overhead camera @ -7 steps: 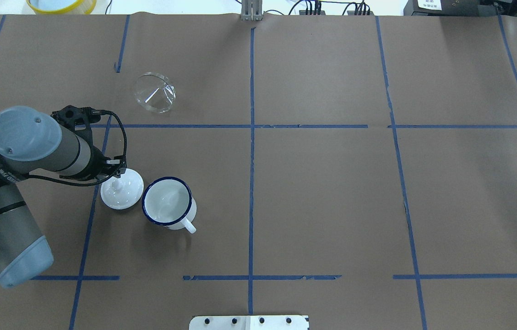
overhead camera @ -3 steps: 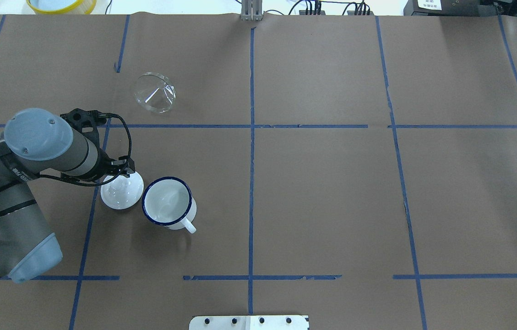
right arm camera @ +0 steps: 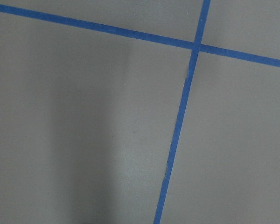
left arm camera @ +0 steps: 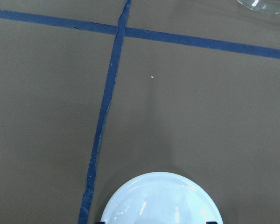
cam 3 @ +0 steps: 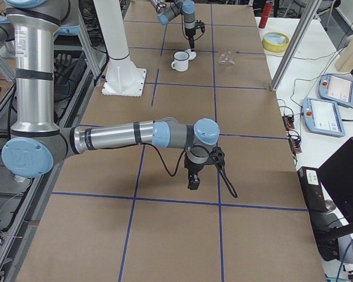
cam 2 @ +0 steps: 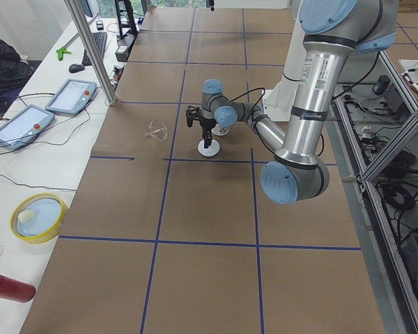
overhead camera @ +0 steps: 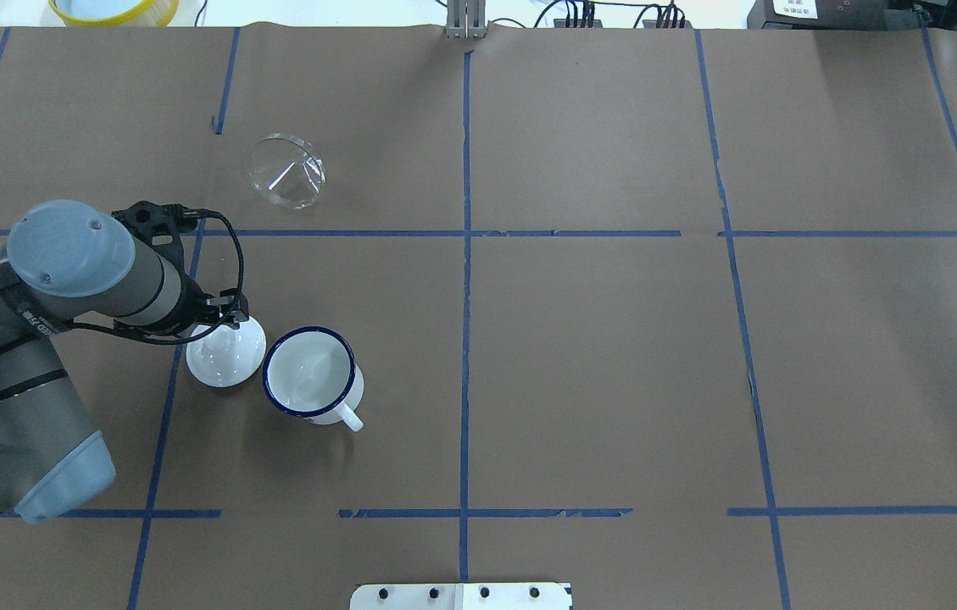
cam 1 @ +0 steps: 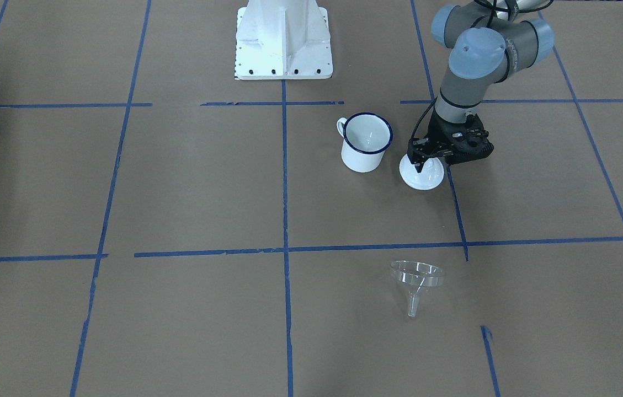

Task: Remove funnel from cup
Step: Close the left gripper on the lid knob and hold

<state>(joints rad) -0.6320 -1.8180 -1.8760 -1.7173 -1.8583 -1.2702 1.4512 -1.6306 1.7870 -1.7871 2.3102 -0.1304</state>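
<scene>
The clear funnel [overhead camera: 286, 172] [cam 1: 417, 278] lies tipped on the brown paper, well apart from the cup and outside it. The cup [overhead camera: 311, 375] [cam 1: 365, 142], a white mug with a dark blue rim, stands upright with nothing in it. My left gripper [overhead camera: 219, 326] [cam 1: 427, 161] hangs right over the knob of a round white lid [overhead camera: 228, 360] [left arm camera: 161, 198] beside the cup. Its fingers stand apart, open. My right gripper [cam 3: 193, 181] appears only in the exterior right view, high over bare paper far from the objects. I cannot tell its state.
The robot's white base [cam 1: 282, 38] stands at the table's near-robot edge. Blue tape lines [overhead camera: 465, 254] divide the brown paper into squares. A yellow bowl [overhead camera: 114, 8] sits beyond the far left edge.
My left arm has come down slightly, with the gripper still over the lid's knob. Funnel, cup and lid have not moved.
</scene>
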